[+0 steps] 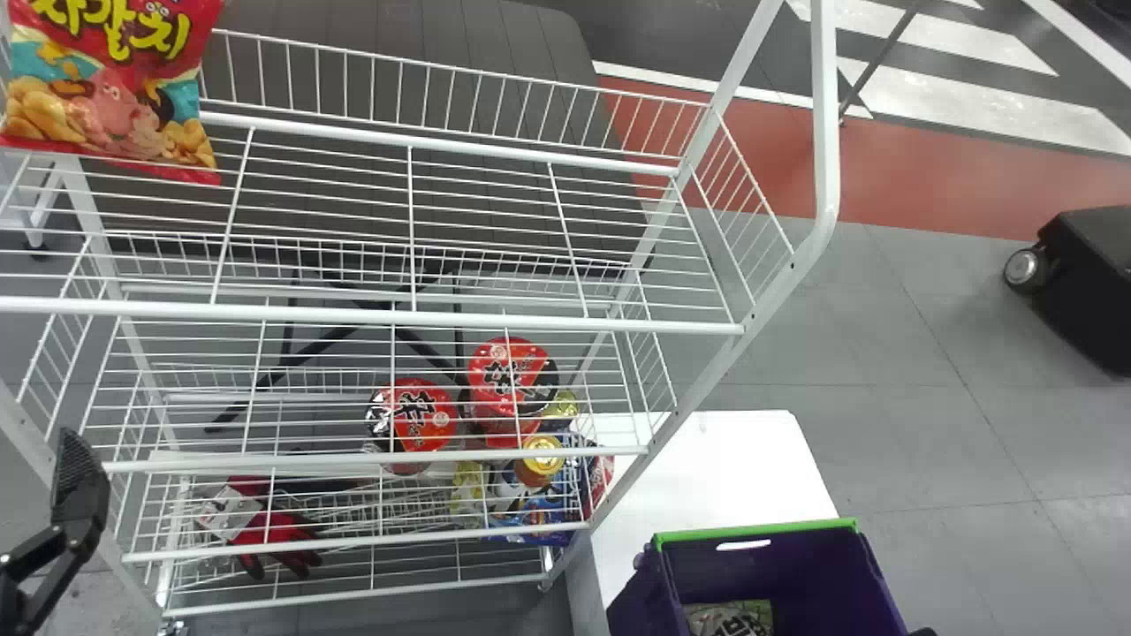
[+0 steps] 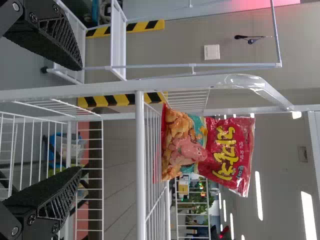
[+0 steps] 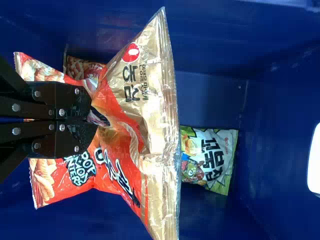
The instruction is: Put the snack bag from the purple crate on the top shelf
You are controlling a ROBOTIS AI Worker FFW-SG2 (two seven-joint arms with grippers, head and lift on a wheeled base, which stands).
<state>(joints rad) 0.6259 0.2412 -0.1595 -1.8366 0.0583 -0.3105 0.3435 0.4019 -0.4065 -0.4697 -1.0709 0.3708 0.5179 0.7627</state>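
In the head view the purple crate [image 1: 751,565] stands at the lower right, with a green-white snack bag [image 1: 729,618] inside. The right wrist view looks into it: my right gripper [image 3: 94,120] is shut on an orange and gold snack bag [image 3: 125,145], pinching its middle. Behind that lie a green-white bag [image 3: 212,157] and part of another red bag [image 3: 82,67]. My left gripper [image 1: 79,486] is at the head view's left edge, beside the white wire shelf [image 1: 371,314]. In the left wrist view the left gripper [image 2: 80,120] is open with nothing between its fingers.
A red snack bag [image 1: 106,97] stands on the top shelf at the far left. Lower tiers hold red noodle cups [image 1: 411,415], jars and red gloves [image 1: 274,530]. The crate is beside the shelf's right post, near a white table [image 1: 707,477].
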